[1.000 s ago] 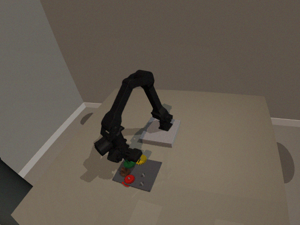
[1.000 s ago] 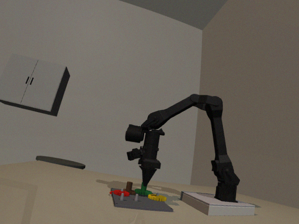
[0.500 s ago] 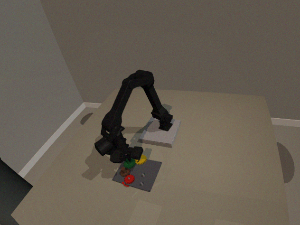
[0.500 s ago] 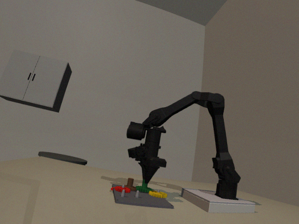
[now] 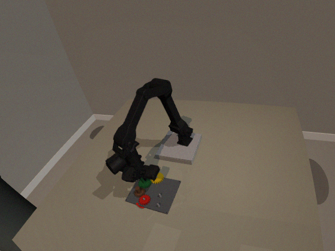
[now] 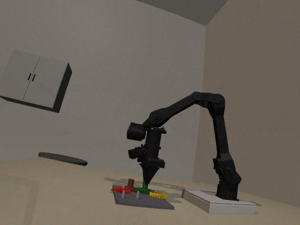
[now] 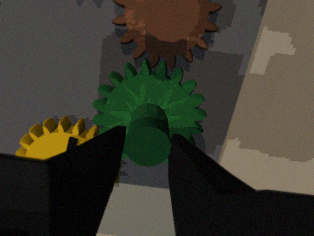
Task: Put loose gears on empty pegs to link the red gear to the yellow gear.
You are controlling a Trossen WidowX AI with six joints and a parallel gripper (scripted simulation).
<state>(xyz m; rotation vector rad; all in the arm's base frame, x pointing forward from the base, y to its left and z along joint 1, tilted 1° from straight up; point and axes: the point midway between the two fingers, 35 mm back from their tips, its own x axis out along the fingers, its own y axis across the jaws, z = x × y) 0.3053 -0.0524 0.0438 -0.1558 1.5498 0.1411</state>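
A green gear (image 5: 144, 184) (image 6: 144, 191) (image 7: 110, 102) lies level on the grey board (image 5: 173, 189) (image 6: 145, 203), between a brown gear (image 5: 139, 192) (image 6: 130, 183) (image 7: 165, 20) and the yellow gear (image 5: 159, 178) (image 6: 158, 195) (image 7: 50, 143). Its teeth are close to both; exact meshing is unclear. The red gear (image 5: 144, 201) (image 6: 122, 190) is beside the brown gear. My gripper (image 6: 146, 183) (image 7: 147, 138) is slightly open, its fingertips on either side of the green gear's handle with a thin gap at the left. The pegs under the green and brown gears are hidden.
Two bare pegs (image 5: 159, 195) (image 6: 137, 195) stand on the board's other side. The red arrow (image 5: 139, 205) is beside the red gear at the board's edge. The arm stands on a pale base slab (image 5: 175, 153) (image 6: 229, 208) behind the board.
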